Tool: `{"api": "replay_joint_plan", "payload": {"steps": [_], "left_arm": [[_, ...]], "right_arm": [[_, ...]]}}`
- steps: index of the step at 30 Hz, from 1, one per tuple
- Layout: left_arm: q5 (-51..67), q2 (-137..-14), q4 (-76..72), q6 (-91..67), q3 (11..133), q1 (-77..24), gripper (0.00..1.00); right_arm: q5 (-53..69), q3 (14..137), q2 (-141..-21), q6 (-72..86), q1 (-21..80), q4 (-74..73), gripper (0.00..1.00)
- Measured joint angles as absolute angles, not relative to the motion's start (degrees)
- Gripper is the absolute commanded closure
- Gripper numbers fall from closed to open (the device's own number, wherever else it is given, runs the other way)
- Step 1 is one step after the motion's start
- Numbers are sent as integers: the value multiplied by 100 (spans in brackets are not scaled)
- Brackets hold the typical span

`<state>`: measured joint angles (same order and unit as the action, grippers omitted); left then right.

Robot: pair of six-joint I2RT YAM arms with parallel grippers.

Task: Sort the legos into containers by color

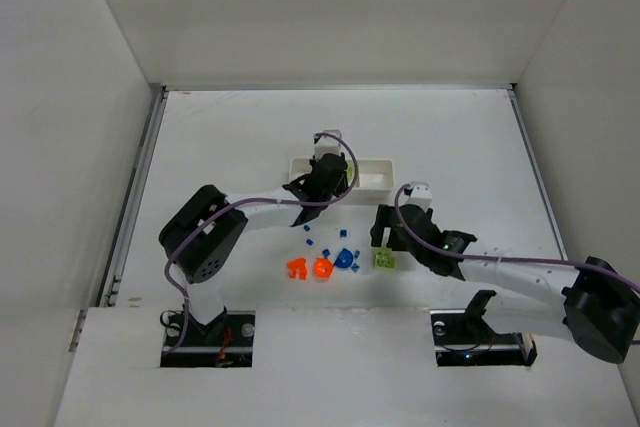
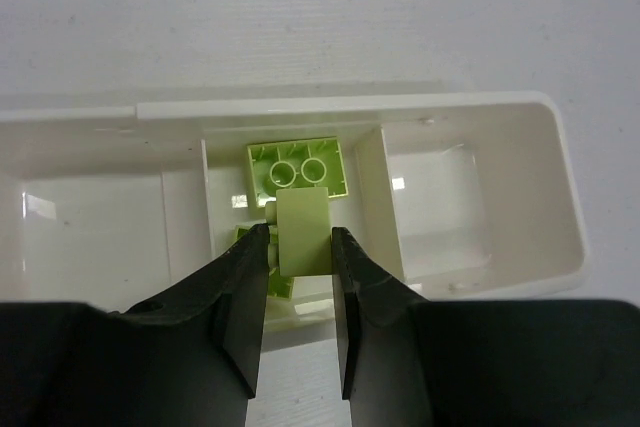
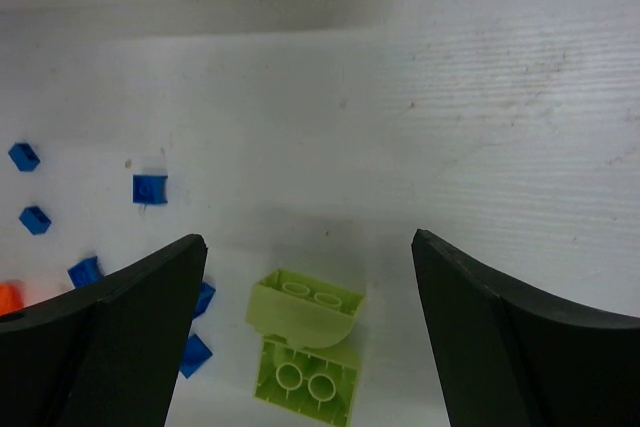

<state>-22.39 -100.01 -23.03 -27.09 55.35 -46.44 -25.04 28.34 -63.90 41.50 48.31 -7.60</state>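
The left gripper (image 2: 301, 247) grips a pale lego (image 2: 303, 212) over the middle compartment of the tray (image 2: 470, 107), where a green lego (image 2: 297, 165) lies. On the tray's near side, the right gripper (image 3: 308, 239) hangs with jaws spread wide over a green block (image 3: 305, 342). Blue legos (image 3: 150, 189) and orange legos (image 1: 310, 268) lie loose beside it.

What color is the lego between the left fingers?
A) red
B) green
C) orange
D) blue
B: the lego pinched between the left fingers is pale green, over the tray.
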Motion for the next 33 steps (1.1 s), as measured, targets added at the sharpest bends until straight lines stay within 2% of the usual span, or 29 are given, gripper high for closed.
{"api": "replay_joint_plan", "payload": {"steps": [1,3,8,13,15,17,21,28,33], "left_arm": [[-2222,-10106,-2294,-2709,5594,-4637,73],[-2169,-10291,-2285,-2707,5682,-4622,64],[-2185,-10254,-2257,-2711,5686,-4609,54],[-2290,-9413,-2268,-2711,5280,-4659,54],[-2351,-8860,-2287,-2716,4989,-4742,54],[-2423,-8442,-2340,-2727,4759,-4847,54],[-2554,-7754,-2408,-2775,4125,-5120,54],[-2792,-6910,-2189,-2858,3061,-5909,52],[-3076,-6477,-2161,-2930,2676,-6473,49]], "right_arm": [[-2510,2834,-6405,4189,4899,-832,9],[-2517,2836,-6429,4296,5087,-1000,10],[-2512,2847,-6615,4519,5312,-1118,14],[-2515,2873,-6963,4696,5378,-1164,24],[-2528,2891,-7059,4746,5378,-1162,29],[-2547,2910,-7135,4786,5378,-1160,40],[-2644,2995,-7275,4840,5378,-1151,48],[-2766,3089,-6938,4759,5321,-1295,49],[-2694,3848,-6943,4211,4840,-1258,49]]}}
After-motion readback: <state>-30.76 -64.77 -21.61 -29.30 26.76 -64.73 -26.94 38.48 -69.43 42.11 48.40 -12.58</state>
